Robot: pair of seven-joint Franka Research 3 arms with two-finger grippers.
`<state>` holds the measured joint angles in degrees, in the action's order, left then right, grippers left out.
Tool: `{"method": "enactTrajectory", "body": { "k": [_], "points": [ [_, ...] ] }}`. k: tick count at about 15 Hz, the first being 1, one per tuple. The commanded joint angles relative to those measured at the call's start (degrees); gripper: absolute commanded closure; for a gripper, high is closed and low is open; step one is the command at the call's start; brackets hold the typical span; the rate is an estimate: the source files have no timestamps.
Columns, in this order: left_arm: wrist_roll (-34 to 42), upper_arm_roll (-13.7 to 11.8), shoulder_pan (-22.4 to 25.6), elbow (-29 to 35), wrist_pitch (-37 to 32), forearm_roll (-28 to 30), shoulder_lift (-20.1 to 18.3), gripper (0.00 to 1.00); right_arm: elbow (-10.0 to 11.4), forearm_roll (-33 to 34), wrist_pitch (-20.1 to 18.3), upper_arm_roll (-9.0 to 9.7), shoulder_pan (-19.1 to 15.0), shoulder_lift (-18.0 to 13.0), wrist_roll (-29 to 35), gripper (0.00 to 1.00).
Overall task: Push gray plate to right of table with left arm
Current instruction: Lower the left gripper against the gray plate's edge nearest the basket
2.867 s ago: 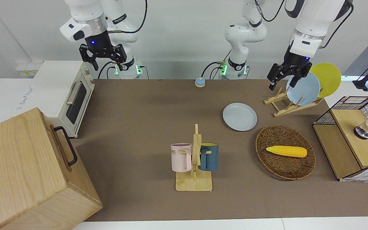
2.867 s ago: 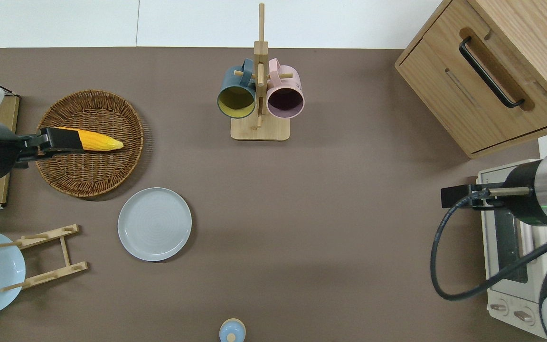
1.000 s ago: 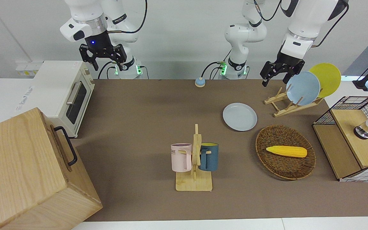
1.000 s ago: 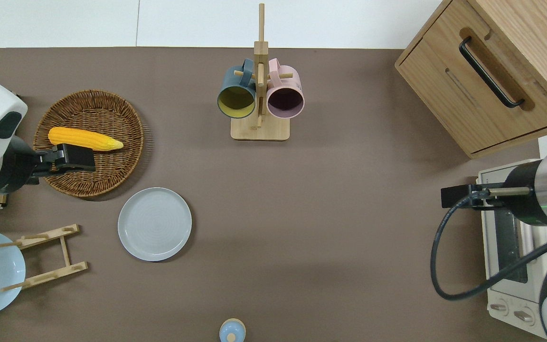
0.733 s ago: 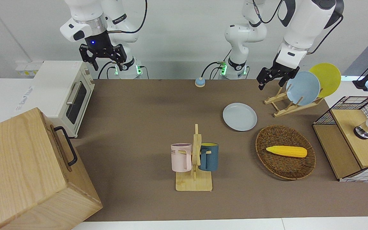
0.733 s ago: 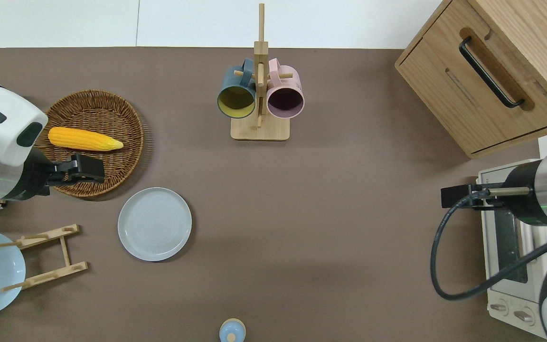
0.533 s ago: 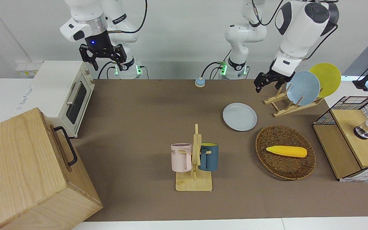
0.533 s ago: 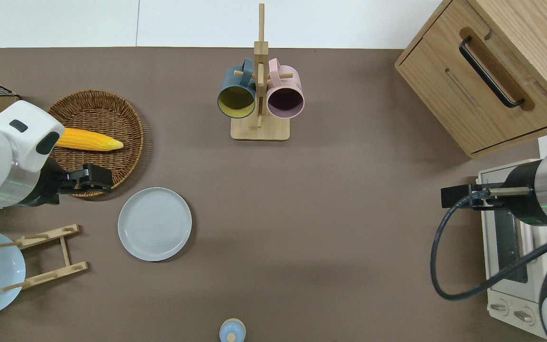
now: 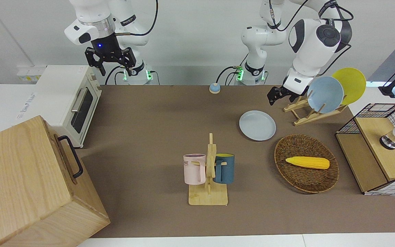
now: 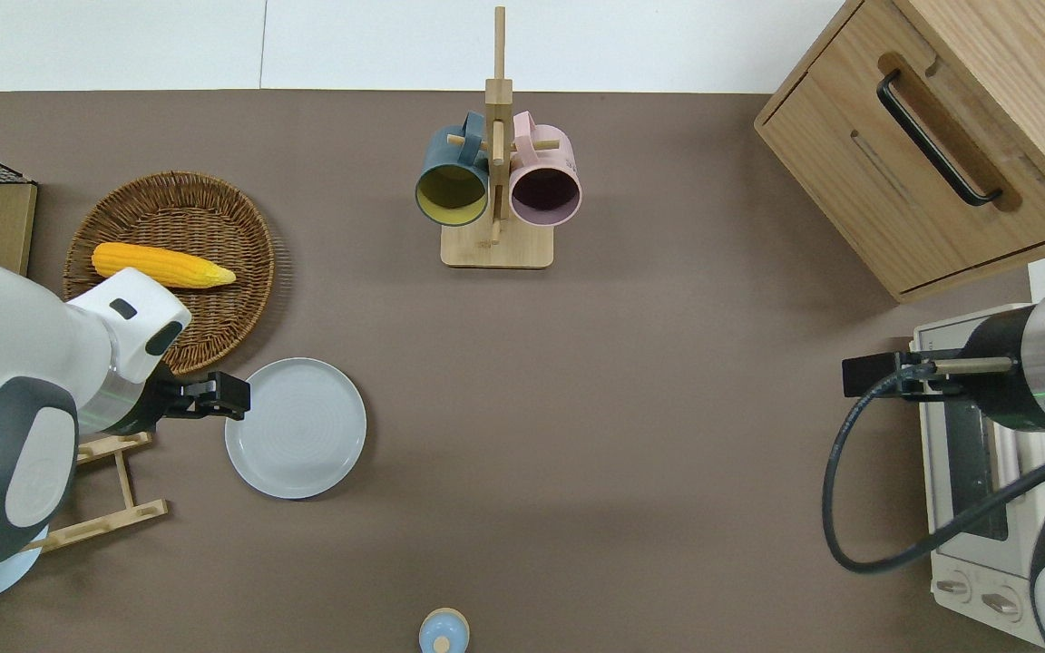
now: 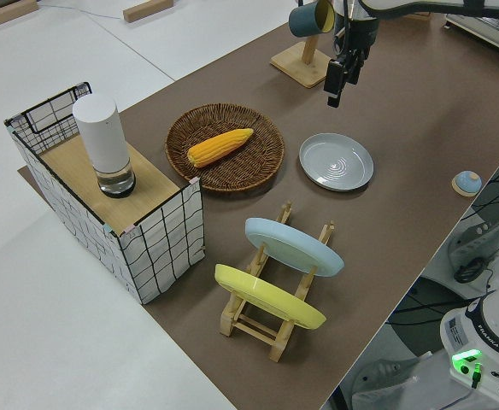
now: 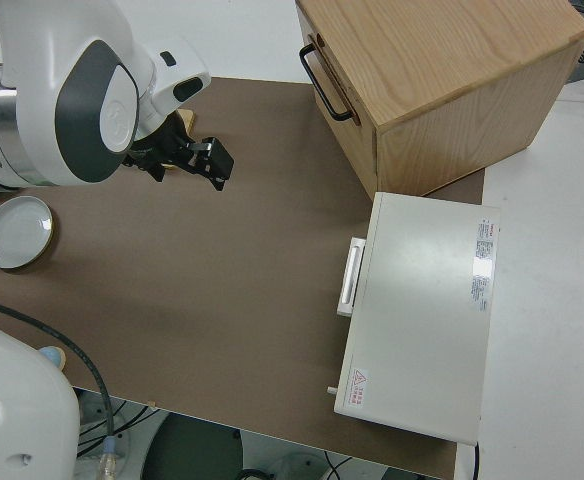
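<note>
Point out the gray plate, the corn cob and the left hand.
gray plate [image 10: 300, 431], overhead view, centre of its flat inside.
corn cob [image 9: 307, 162], front view, middle of the cob, lying in the wicker basket.
left hand [image 10: 234, 399], overhead view, black fingertip end over the plate's rim.

Bright even light, soft faint shadows, sharp focus

Brown table [image 9: 142, 116], gray plate [image 9: 257, 125], wicker basket [image 9: 306, 178], mug rack [image 9: 208, 198]
</note>
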<state>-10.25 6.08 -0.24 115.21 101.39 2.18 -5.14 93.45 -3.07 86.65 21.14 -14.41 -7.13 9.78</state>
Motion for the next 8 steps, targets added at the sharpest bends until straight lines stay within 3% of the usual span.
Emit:
{"method": "enactTrajectory", "body": {
  "k": [1, 8],
  "points": [
    [6.19, -0.28, 1.99, 10.8, 8.01, 1.07, -6.01, 0.03, 1.56, -1.23, 0.01, 0.84, -1.41, -1.57, 0.59, 0.005],
    [7.17, -3.36, 2.08, 22.59, 20.23, 0.99, -8.48, 0.03, 1.56, -1.23, 0.01, 0.84, -1.41, -1.57, 0.59, 0.005]
  ]
}}
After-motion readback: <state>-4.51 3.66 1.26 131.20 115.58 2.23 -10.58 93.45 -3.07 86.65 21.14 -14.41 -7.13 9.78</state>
